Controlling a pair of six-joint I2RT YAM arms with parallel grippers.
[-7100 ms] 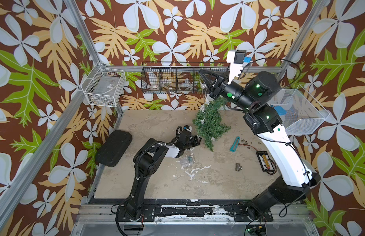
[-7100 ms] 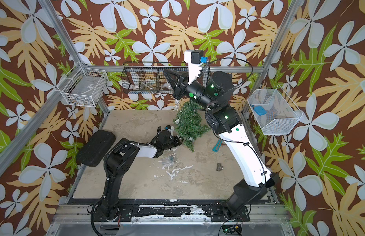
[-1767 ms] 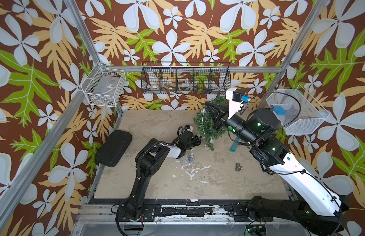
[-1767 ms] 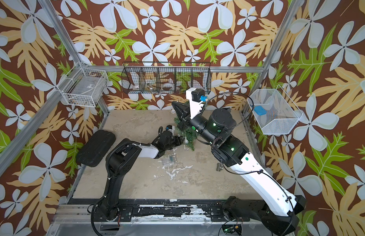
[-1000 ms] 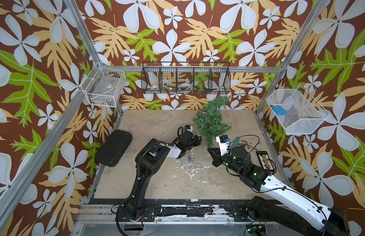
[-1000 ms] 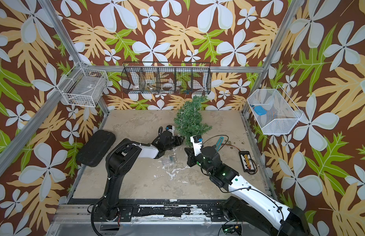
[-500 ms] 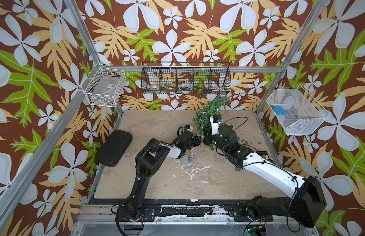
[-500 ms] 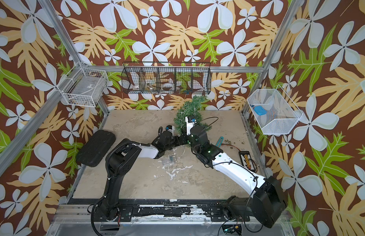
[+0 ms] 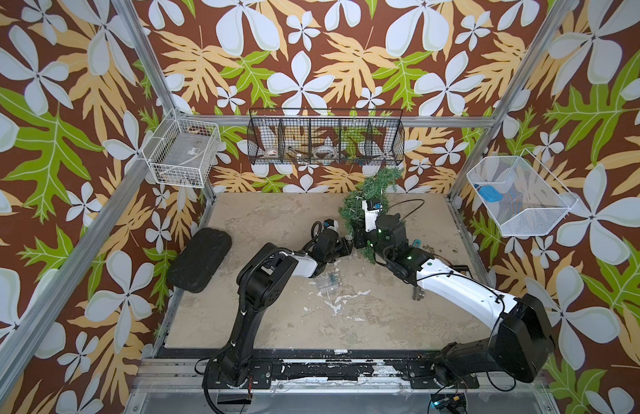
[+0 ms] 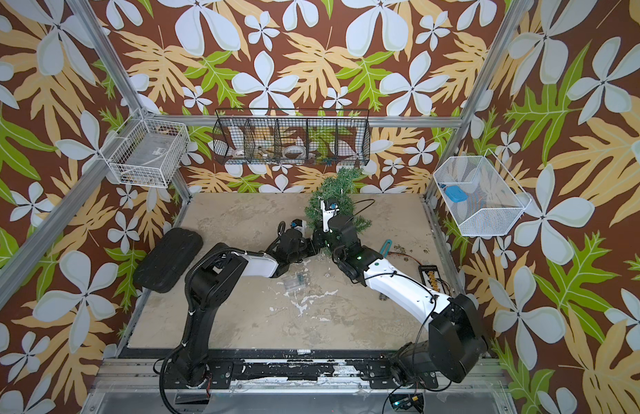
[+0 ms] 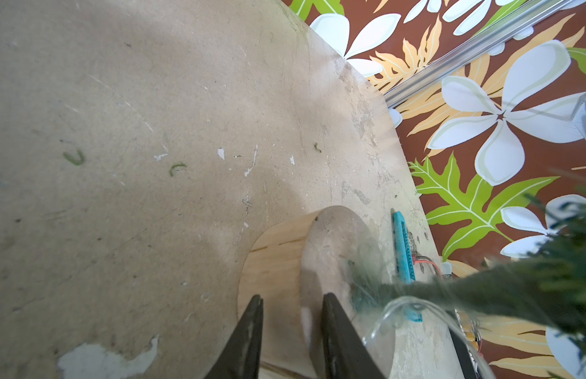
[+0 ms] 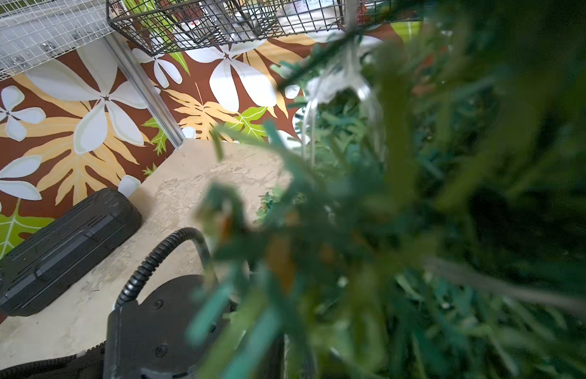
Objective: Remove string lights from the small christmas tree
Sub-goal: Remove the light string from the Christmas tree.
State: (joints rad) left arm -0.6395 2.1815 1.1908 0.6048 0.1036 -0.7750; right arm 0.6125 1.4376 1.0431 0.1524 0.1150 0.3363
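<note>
The small christmas tree (image 9: 377, 182) (image 10: 338, 182) stands at the back of the table, its tip bent over. My left gripper (image 11: 291, 302) (image 9: 347, 247) is shut on the rim of its round wooden base (image 11: 275, 262). My right gripper (image 9: 358, 236) (image 10: 320, 238) is pushed into the tree's lowest branches. Needles hide its jaws in the right wrist view. The string lights show as clear wire loops by the trunk (image 11: 400, 305) and among the branches (image 12: 337, 85). Their clear battery box (image 9: 327, 281) lies on the table in front of the left arm.
A black pad (image 9: 200, 260) lies at the table's left edge. A blue tool (image 9: 416, 243), a grey pipe fitting (image 9: 417, 294) and a black board (image 10: 433, 276) lie to the right. Wire baskets hang on the walls: white left (image 9: 182, 157), black back (image 9: 325, 138), white right (image 9: 519, 195).
The right arm has swung from the middle of the table back to the tree, and its gripper now sits in the lower branches. The left arm has not moved.
</note>
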